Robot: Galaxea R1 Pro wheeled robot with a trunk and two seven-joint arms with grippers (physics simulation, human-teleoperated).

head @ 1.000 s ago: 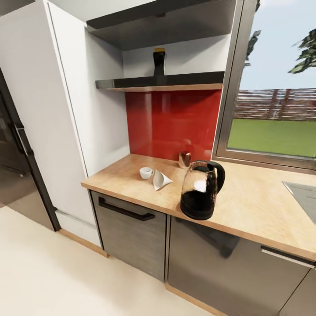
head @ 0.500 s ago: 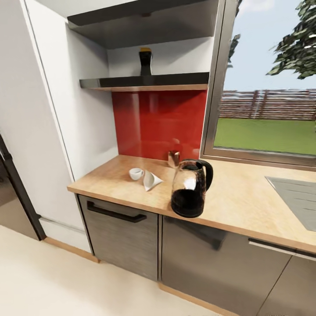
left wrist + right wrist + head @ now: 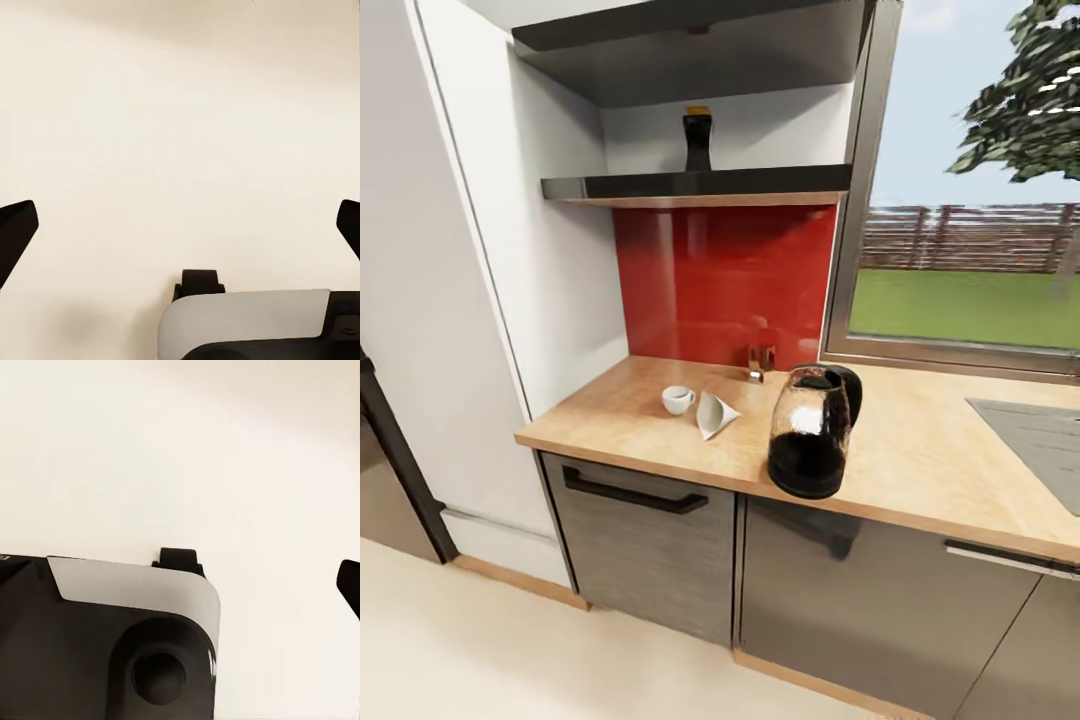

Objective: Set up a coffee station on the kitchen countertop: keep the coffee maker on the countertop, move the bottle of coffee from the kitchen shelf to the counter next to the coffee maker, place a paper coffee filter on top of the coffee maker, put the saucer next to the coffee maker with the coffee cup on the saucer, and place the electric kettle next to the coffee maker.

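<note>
Left gripper (image 3: pixel 180 225): fingers spread wide above pale floor (image 3: pixel 180 90). Right gripper: state cannot be determined (one fingertip (image 3: pixel 349 585) visible). Electric kettle (image 3: pixel 812 432) stands on countertop (image 3: pixel 920 460); coffee cup (image 3: pixel 678 399) and paper filter (image 3: pixel 714 413) at its 10 o'clock; coffee bottle (image 3: pixel 697 139) on shelf (image 3: pixel 760 184).

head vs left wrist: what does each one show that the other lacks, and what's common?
Head view: electric kettle, coffee cup and paper filter on the countertop, bottle of coffee up on the shelf.
Left wrist view: left gripper, fingers spread wide and empty, above a grey robot body part.
Both: cream floor.
</note>
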